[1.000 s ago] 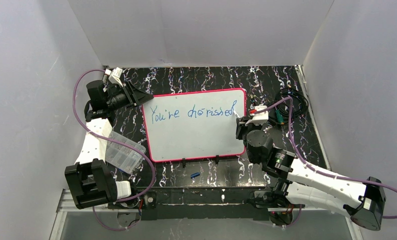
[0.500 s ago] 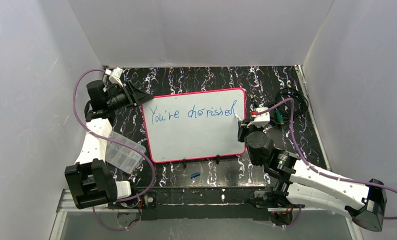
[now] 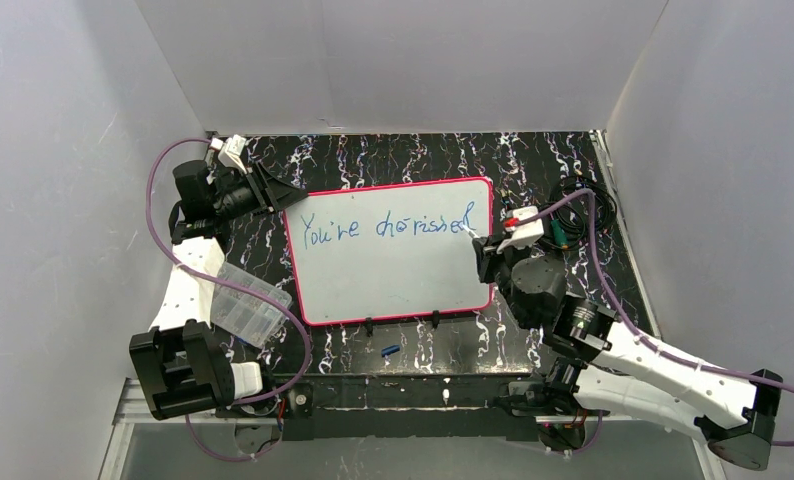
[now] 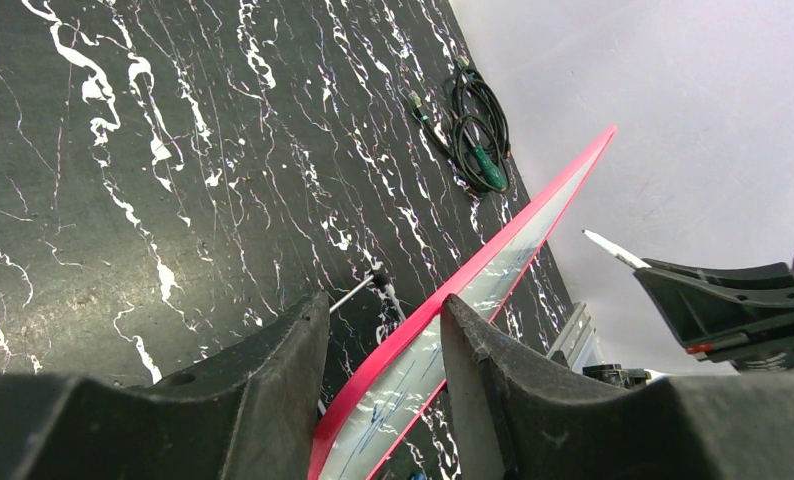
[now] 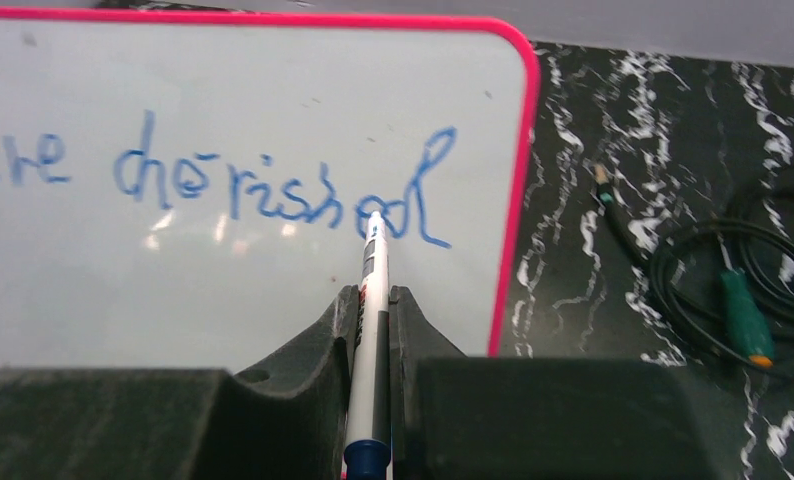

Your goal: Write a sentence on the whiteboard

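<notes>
The whiteboard [image 3: 393,275] with a pink-red frame stands in the middle of the table. The sentence [image 3: 388,225] on it is one blue line reading "You're cherished". My left gripper [image 3: 285,195] is shut on the whiteboard's top left corner; in the left wrist view the frame [image 4: 493,265] runs between its fingers [image 4: 383,325]. My right gripper [image 3: 485,245] is shut on a white marker [image 5: 374,262]. The marker's tip hovers in front of the end of the sentence [image 5: 283,195] on the whiteboard [image 5: 223,300], near its right edge.
A clear plastic box [image 3: 243,303] lies beside the left arm. A black cable coil with a green plug [image 3: 571,215] lies right of the board, also in the right wrist view [image 5: 745,315]. A small blue cap [image 3: 390,350] lies near the front edge. Walls enclose three sides.
My right wrist has swung a little to the right while the marker tip hovers in front of the end of the sentence. The left arm and the whiteboard have not moved.
</notes>
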You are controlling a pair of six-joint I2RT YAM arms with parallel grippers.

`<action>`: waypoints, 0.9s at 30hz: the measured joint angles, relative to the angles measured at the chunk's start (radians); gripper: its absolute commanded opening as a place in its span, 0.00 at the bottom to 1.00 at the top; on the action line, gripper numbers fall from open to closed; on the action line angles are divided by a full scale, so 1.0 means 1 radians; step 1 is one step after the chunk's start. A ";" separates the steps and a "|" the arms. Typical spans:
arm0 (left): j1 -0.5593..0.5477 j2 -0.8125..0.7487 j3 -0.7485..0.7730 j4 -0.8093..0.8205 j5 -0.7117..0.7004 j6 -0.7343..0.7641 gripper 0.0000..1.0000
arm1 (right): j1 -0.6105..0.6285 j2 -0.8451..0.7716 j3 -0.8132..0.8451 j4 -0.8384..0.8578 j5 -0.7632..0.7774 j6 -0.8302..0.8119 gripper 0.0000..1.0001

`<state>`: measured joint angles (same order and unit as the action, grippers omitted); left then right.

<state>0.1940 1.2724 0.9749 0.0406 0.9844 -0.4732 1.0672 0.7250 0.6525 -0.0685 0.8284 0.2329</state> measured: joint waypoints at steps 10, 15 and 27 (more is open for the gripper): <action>0.000 -0.001 0.000 0.000 0.000 0.000 0.43 | 0.002 0.099 0.061 0.066 -0.272 -0.024 0.01; 0.000 -0.001 0.000 0.000 0.000 0.000 0.43 | 0.051 0.179 0.003 0.183 -0.325 0.000 0.01; 0.000 -0.001 0.000 0.000 0.000 0.000 0.43 | 0.263 0.378 -0.075 0.465 -0.158 0.014 0.01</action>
<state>0.1940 1.2716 0.9749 0.0406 0.9840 -0.4732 1.3304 1.1027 0.5777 0.3969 0.6701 0.2466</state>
